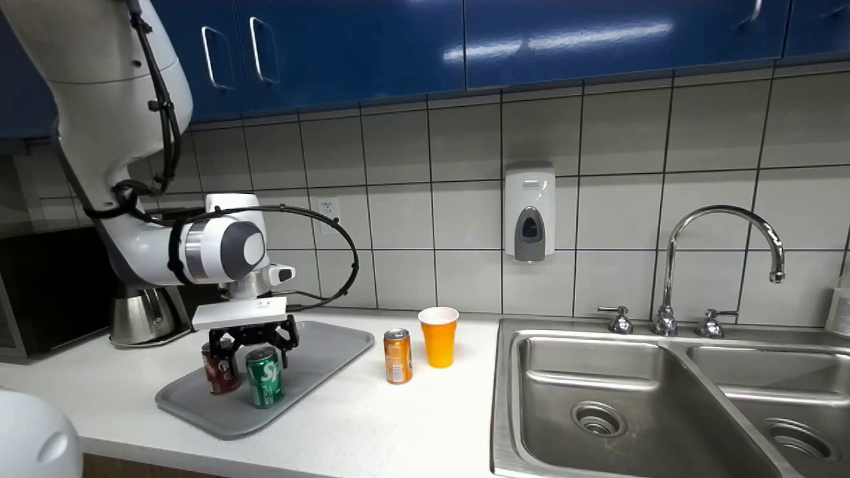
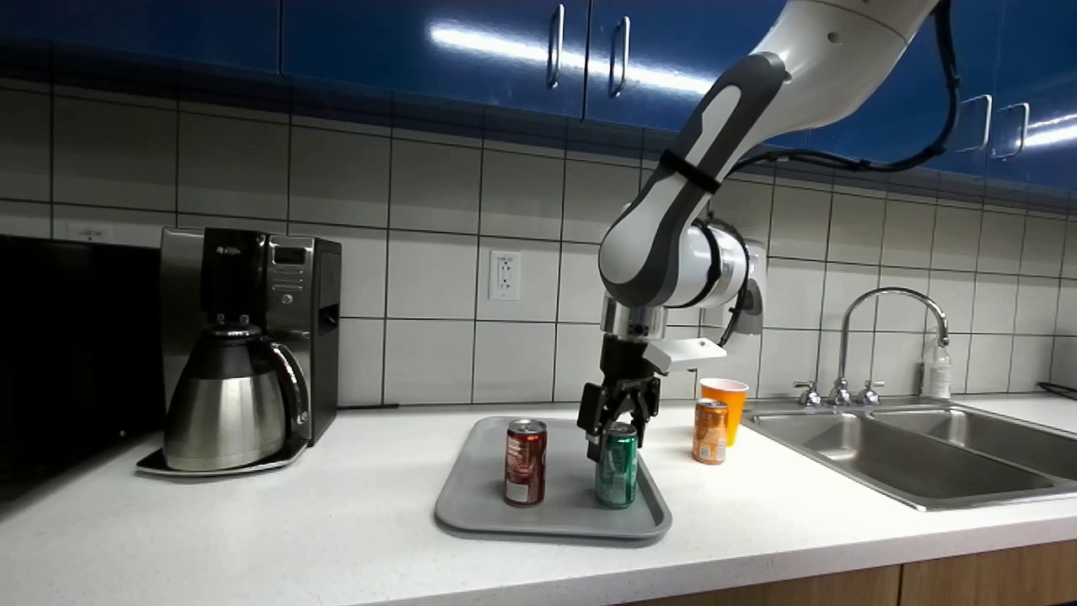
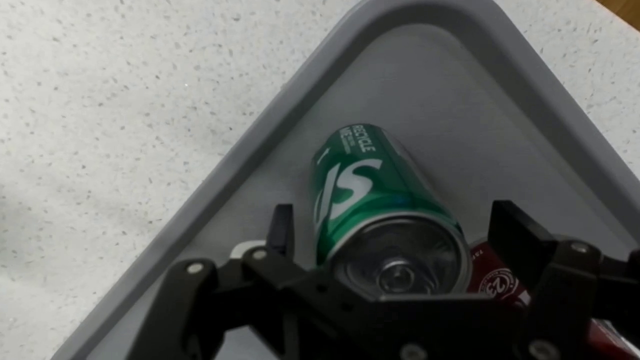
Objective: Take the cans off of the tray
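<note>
Blue cabinets (image 1: 358,46) hang above a tiled wall (image 1: 398,219) and a white counter (image 1: 425,425), into which one double-basin sink (image 1: 506,398) is set. Three cans are on view: one green can (image 1: 265,378) and one dark red can (image 2: 526,463) on the single grey tray (image 1: 325,342), and one orange-bronze can (image 1: 398,358) on the counter, apart from the tray and near the one yellow-orange cup (image 1: 439,338). One coffee maker (image 2: 293,311) stands near the wall. The gripper (image 3: 397,227) points down over the green can, its two fingers (image 3: 281,232) spread apart with the can's upper end between them; the wrist view shows a gap on each side, so they stand clear of it. Just beside, the dark red can is partly hidden by one finger in the wrist view. All three cans stand upright, lids up, each long axis vertical. In the wrist view, seen from above, the green can's lid sits toward the lower edge and its base toward the upper part, with white lettering on the side that shows. The tray's long axis runs from near the counter's front edge back toward the wall.
</note>
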Robot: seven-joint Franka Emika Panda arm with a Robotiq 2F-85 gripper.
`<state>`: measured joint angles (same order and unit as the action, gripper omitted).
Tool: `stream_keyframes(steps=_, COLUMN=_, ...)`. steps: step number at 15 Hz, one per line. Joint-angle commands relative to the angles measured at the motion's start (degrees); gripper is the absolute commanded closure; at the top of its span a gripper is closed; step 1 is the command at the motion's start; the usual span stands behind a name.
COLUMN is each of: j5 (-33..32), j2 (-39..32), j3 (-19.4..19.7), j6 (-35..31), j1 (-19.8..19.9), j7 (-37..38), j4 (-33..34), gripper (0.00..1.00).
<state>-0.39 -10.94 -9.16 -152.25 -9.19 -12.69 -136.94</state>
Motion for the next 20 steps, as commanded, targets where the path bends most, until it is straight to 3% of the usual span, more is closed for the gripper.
stream_keyframes(steps=1, j5=-0.3, j2=-1.0, j3=-0.7, j6=2.4, j1=0.8, j7=-1.1, j4=2.3, gripper=0.00)
stream_keyframes(steps=2, j5=-0.3, j2=-1.1, j3=-0.7, j6=2.5, j1=0.8, j7=-1.1, j4=2.5, gripper=0.00)
stream_keyframes(steps=4, j5=-0.5, j2=-1.3, j3=-0.6, j6=2.6, j1=0.8, j7=-1.0, j4=2.7, gripper=0.26)
stream_keyframes(steps=8, j5=-0.3, j2=-1.3, j3=-0.6, j6=2.7, j1=0.9, j7=-0.9, j4=2.8, gripper=0.58)
stream_keyframes(steps=20, j5=-0.6, j2=3.1, j3=-0.1, j6=1.2, j1=1.1, j7=-0.1, j4=1.2, gripper=0.62)
